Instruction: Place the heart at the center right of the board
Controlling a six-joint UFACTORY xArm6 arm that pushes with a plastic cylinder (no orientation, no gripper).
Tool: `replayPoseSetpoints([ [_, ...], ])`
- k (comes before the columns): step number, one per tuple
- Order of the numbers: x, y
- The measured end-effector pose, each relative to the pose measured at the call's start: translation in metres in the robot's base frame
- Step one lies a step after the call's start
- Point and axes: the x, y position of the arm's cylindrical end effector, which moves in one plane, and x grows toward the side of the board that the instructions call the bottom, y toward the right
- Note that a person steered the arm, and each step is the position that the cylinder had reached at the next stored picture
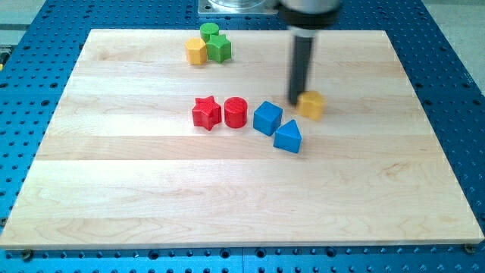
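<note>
A yellow heart block [311,105] lies right of the board's middle. My tip [295,101] stands right at its left side, touching or almost touching it. The dark rod rises from there to the view's top. To the left of my tip lie a blue cube [267,117] and a blue triangular block [288,137], close together. Further left a red cylinder [236,112] and a red star [206,112] sit side by side.
Near the board's top edge a yellow hexagonal block [196,51], a green star-like block [219,48] and a green cylinder [209,32] cluster together. The wooden board [242,197] rests on a blue perforated table [38,45].
</note>
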Motion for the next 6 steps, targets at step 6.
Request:
replayPoseSetpoints([
  [6, 0.052, 0.05],
])
